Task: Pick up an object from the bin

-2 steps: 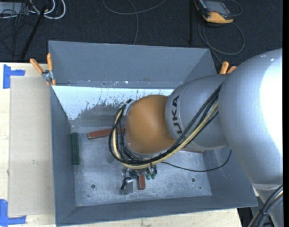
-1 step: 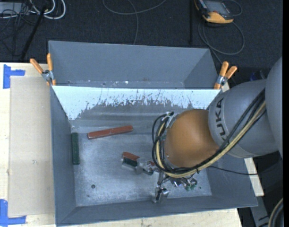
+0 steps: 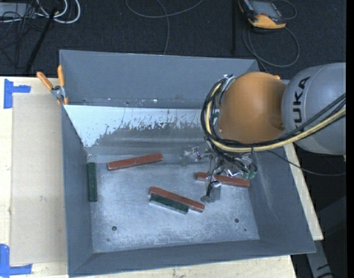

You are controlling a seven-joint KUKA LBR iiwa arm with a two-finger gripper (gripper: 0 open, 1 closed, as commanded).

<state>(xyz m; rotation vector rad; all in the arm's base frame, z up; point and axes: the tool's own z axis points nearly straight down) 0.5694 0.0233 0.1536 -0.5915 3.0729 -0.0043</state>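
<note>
Camera view: tool point(image 3: 213, 185) low in grey bin point(image 3: 165, 80), right half.
Tool state: cannot tell how open, or whether it grips anything.
Nearest thing: red-brown flat bar point(image 3: 235, 182) under tool, near right wall.
Rest: brown-and-green bar pair point(image 3: 176, 200) mid-floor.

We see the bin point(image 3: 165, 80) as grey sheet metal, its walls smooth and dully reflective, its floor scratched rough and speckled pale. The leftmost reddish-brown bar point(image 3: 135, 162) and the dark green bar point(image 3: 92, 182) by the left wall look matt; wood or plastic, we cannot tell. The orange cover point(image 3: 249, 106) has a smooth soft sheen, the grey arm shell point(image 3: 316, 112) likewise, and the gripper point(image 3: 211, 191) glints like bare metal.
</note>
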